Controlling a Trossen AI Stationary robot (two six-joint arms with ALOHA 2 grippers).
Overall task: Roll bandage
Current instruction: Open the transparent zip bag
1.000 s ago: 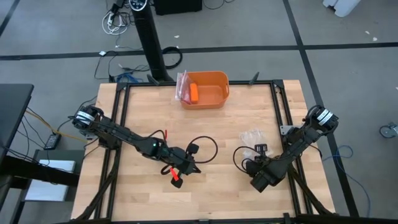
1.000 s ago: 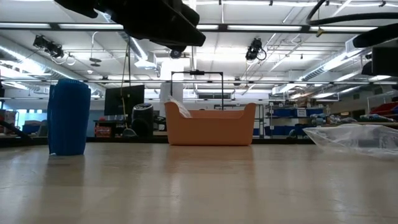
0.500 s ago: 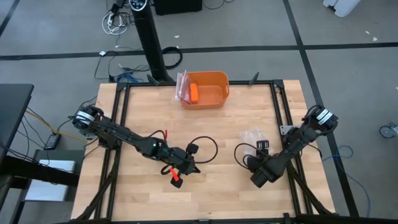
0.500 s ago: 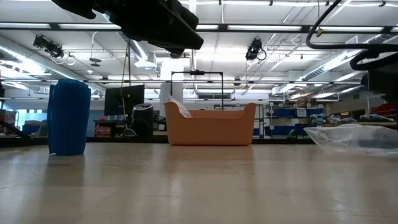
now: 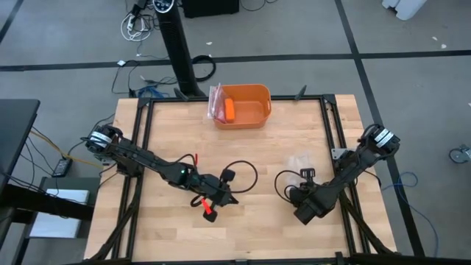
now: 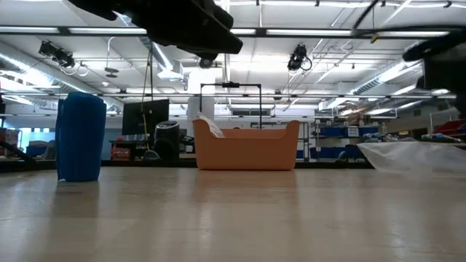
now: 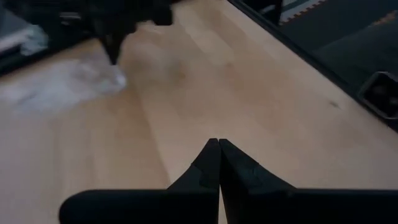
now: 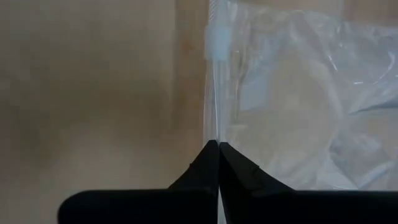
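The bandage is a bright blue roll standing upright on its end on the table, at the left of the low view. The high view does not show it. My left gripper hangs shut above bare wood near the table's middle, with nothing between its fingers. My right gripper is at the right of the table, pointing steeply down and shut on a clear plastic bag. My right gripper pinches the clear plastic bag by its stiff sealed edge strip between its two fingertips. The fingers come from above, slanting down, in line with the strip. The strip runs straight away from them, and the bag's body spreads over the table.
An orange bin stands at the table's far edge. It holds a small orange cylinder, and another plastic bag sits at its left rim. Black cable loops lie near both grippers. Bare wood lies between the arms.
My right gripper went a little toward the table's far edge and came back. In the low view the plastic bag's top edge has changed from a rumpled hump to a straighter, flatter line. The bandage and my left gripper have stayed where they were.
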